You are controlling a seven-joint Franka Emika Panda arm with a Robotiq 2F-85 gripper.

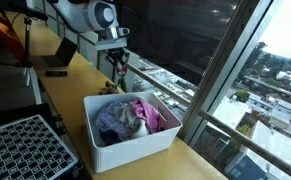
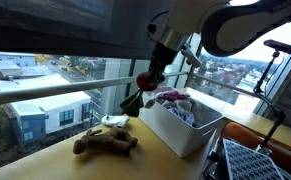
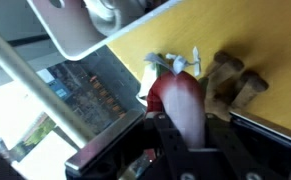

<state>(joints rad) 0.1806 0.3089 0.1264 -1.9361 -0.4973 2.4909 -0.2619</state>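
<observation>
One red soft item gripped by tool, aloft beside white bin.

One desk carries one white bin, one brown plush toy and one small white toy; one black grid tray sits beside the desk. Inside the bin lie at least two cloths, one pink, one blue-grey. One arm, one pincer, one red toy between its fingers.

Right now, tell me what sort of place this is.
Probably an upper-floor office or lab: tall windows look down on city rooftops, and a long wooden counter along the glass carries a white bin of clothes.
</observation>
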